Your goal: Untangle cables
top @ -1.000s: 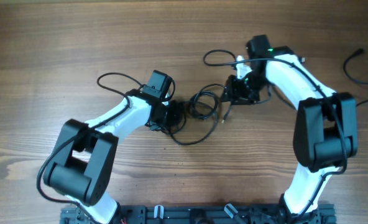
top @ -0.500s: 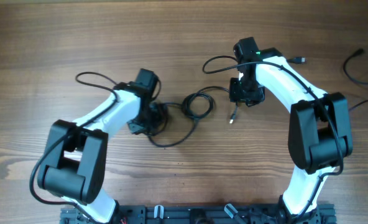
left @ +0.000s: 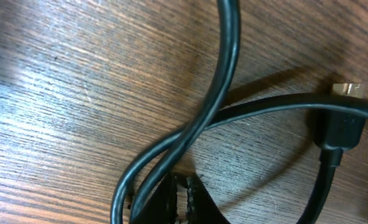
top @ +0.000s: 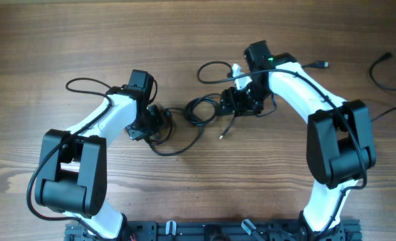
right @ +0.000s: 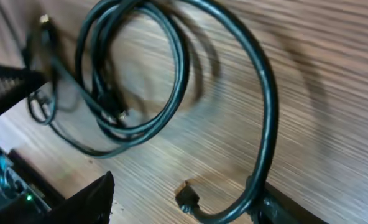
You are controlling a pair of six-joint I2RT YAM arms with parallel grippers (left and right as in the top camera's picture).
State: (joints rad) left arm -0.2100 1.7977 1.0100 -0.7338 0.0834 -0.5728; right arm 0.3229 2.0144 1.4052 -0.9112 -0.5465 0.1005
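The cables are thin black cords: a coil [top: 201,110] lies between my two grippers, with a loose strand [top: 174,151] curving toward the front and a plug end [top: 221,136]. My left gripper [top: 155,124] [left: 181,199] is shut at the coil's left end. Two strands [left: 224,93] cross and run down beside its fingers, and a plug [left: 342,127] lies to the right. My right gripper [top: 233,104] [right: 190,208] stands open just right of the coil [right: 140,81]. One strand [right: 265,106] leans on its right finger, and a small plug [right: 187,199] lies between the jaws.
Another black cord [top: 382,72] lies at the far right of the wooden table [top: 51,40]. Thicker arm wires [top: 84,85] [top: 211,67] loop out beside the left arm and the right arm. The arm bases [top: 218,231] stand along the front edge.
Both grippers shifted left, and the coil and loose strand moved left with the left gripper. The right jaws spread wider, leaving the strand loose against one finger.
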